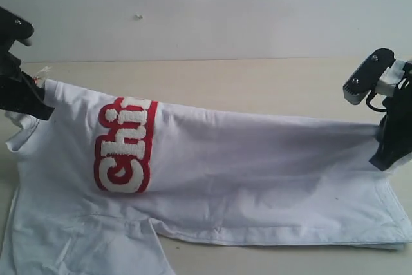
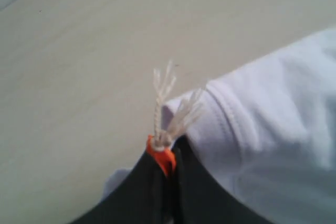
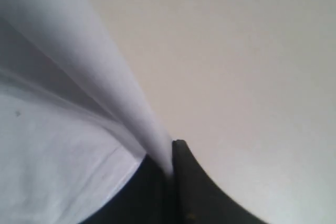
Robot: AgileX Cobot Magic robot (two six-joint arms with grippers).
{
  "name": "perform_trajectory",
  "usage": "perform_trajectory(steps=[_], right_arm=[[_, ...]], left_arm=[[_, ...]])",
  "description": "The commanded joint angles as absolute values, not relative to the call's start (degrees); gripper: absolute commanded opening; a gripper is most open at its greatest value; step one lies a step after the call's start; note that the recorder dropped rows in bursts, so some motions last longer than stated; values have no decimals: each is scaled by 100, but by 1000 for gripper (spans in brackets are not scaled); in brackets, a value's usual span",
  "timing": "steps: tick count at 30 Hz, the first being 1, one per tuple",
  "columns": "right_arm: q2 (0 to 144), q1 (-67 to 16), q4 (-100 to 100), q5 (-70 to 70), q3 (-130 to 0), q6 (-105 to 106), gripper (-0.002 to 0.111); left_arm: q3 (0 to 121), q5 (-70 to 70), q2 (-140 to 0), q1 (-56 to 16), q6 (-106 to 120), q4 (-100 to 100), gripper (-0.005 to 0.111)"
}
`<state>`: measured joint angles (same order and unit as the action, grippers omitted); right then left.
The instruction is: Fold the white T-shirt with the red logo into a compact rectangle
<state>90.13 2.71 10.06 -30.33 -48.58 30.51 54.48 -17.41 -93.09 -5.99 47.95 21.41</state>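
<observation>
Well, the left tool (image 2: 170, 156) is clamped shut on the white T-shirt (image 1: 244, 159) at its collar beside the orange tag (image 2: 161, 157), and the right tool (image 3: 170, 153) is clamped on the shirt's opposite end. Between them the cloth hangs raised in a fold, its lower part lying on the counter (image 1: 257, 82), the red logo (image 1: 125, 146) nearer the left tool.

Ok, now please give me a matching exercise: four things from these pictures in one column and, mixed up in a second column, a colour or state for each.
Column one:
1. left gripper
2. right gripper
3. logo
4. table

Column two:
a. beige
b. shut on the shirt beside the orange tag
c. red with white letters
d. shut on the shirt's end far from the tag

Pairs: 1-b, 2-d, 3-c, 4-a
</observation>
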Motion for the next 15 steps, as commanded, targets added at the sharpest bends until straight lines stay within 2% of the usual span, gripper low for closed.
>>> perform_trajectory(steps=[1,6,9,12,14,15], right_arm=[[9451,250,2476,-2065,-4839,1001,0],[9790,250,2911,-1588,-4839,0,1],[9949,250,2953,-1569,-4839,0,12],[9991,250,2953,-1545,-4839,0,35],[9979,250,2953,-1477,-4839,0,55],[9968,250,2953,-1403,-4839,0,70]], left_arm=[[5424,-1047,-9705,-456,4748,2362,0],[5424,-622,-10093,-456,4748,2546,0],[5424,-210,-10283,-456,4725,3075,0],[5424,214,-10331,-456,4709,3429,0],[5424,385,-10331,-456,4709,3460,0],[5424,566,-10331,-456,4624,3490,0]])
